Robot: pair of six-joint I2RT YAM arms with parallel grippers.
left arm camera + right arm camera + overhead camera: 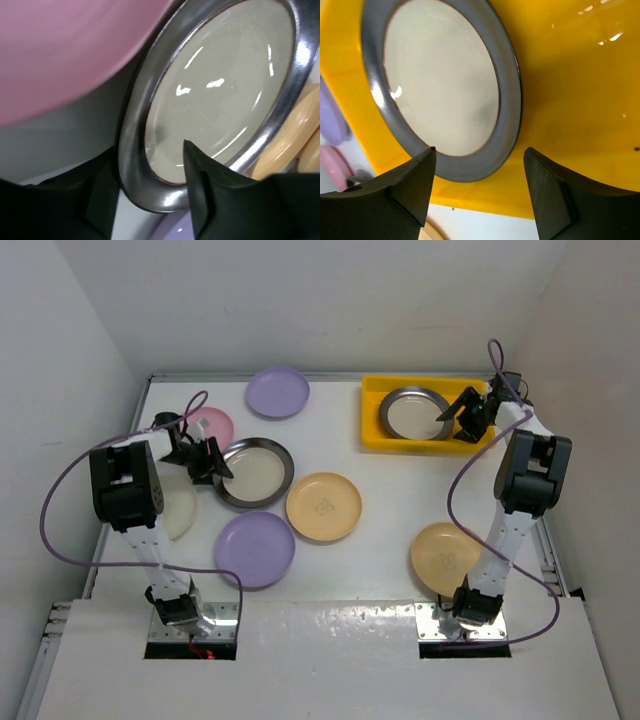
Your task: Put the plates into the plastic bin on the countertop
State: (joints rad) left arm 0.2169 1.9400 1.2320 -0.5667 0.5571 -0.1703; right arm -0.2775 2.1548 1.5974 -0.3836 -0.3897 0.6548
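Note:
A dark-rimmed plate [257, 476] with a pale centre lies left of middle on the white countertop [390, 490]. My left gripper [214, 464] is closing on its left rim; in the left wrist view [149, 150] one finger lies over the pale centre and the other against the outer rim [135, 185]. A second dark-rimmed plate [412, 413] lies in the yellow plastic bin [376, 430]. My right gripper [455, 416] hovers open and empty over the bin's right half, its fingers either side of that plate's edge [485, 165].
On the countertop lie a pink plate [214, 425], two lilac plates [278, 392] [255, 549], a tan-yellow plate [324, 506], another tan-yellow one [440, 556] by the right arm, and a cream-white plate [180, 512] under the left arm. Walls close three sides.

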